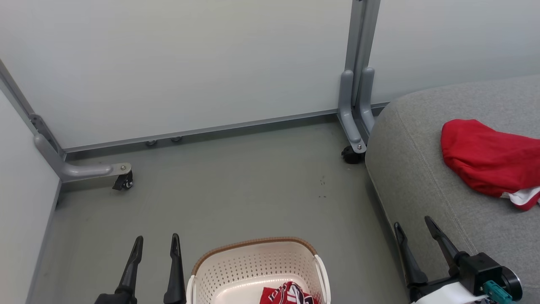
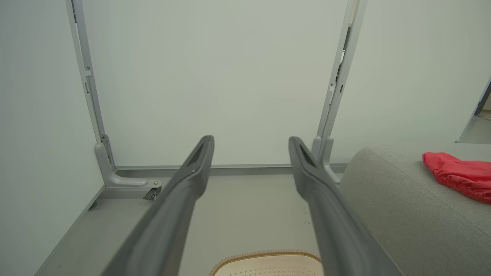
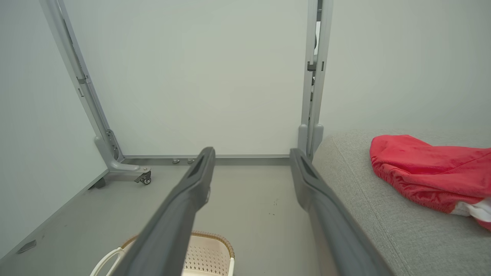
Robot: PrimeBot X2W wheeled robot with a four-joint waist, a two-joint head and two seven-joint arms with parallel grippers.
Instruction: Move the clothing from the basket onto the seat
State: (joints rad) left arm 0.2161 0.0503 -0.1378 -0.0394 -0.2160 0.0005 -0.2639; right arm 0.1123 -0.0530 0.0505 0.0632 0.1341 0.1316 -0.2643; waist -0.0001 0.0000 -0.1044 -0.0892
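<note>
The cream basket (image 1: 253,266) with its brown rim sits on the floor at the bottom centre, and the striped red jersey (image 1: 289,294) lies crumpled inside it. A plain red garment (image 1: 489,158) with a white hem band rests on the grey seat (image 1: 422,169) at the right. My left gripper (image 1: 156,242) stands open just left of the basket, holding nothing. Beside the seat's front edge my right gripper (image 1: 415,223) is also open and empty. The right wrist view shows the basket rim (image 3: 209,237), the seat (image 3: 364,214) and the red garment (image 3: 425,172).
Pale partition walls close off the back and left. Their grey metal feet with castors (image 1: 124,181) (image 1: 352,154) stand on the grey floor (image 1: 236,190). Open floor lies between the basket and the back wall.
</note>
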